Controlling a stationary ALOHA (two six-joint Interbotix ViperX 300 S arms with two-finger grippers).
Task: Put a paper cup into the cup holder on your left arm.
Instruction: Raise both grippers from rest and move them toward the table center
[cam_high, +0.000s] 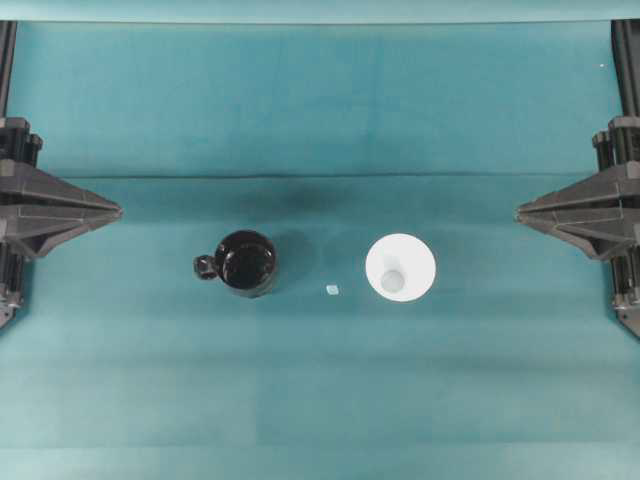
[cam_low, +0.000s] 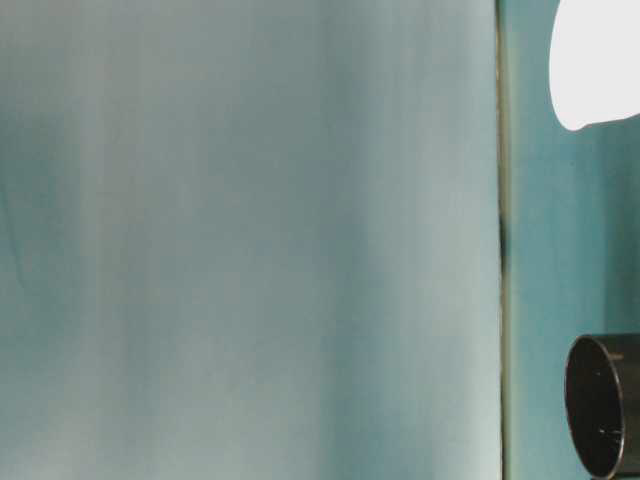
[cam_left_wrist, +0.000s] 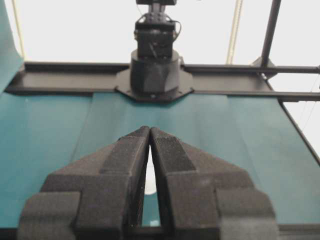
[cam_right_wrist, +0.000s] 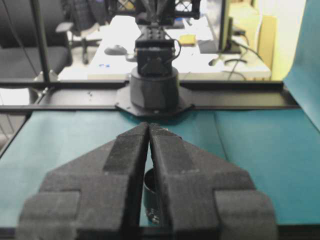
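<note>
Basically nothing's done yet: paper cup (cam_high: 400, 267) sits mid-desk well apart from the black cup holder (cam_high: 246, 262); left gripper (cam_high: 112, 211) and right gripper (cam_high: 524, 211) wait at opposite desk edges, jaws together, empty.

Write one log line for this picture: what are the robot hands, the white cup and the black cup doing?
left gripper: shut, empty | right gripper: shut, empty | paper cup: upright on cloth, untouched | cup holder: on cloth, empty | step: not started

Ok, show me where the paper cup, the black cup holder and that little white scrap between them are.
Paper cup (cam_high: 400, 266): overhead view, on its inner wall just above the base.
Cup holder (cam_high: 246, 262): overhead view, on its dark inside.
White scrap (cam_high: 332, 290): overhead view, on its middle.
</note>
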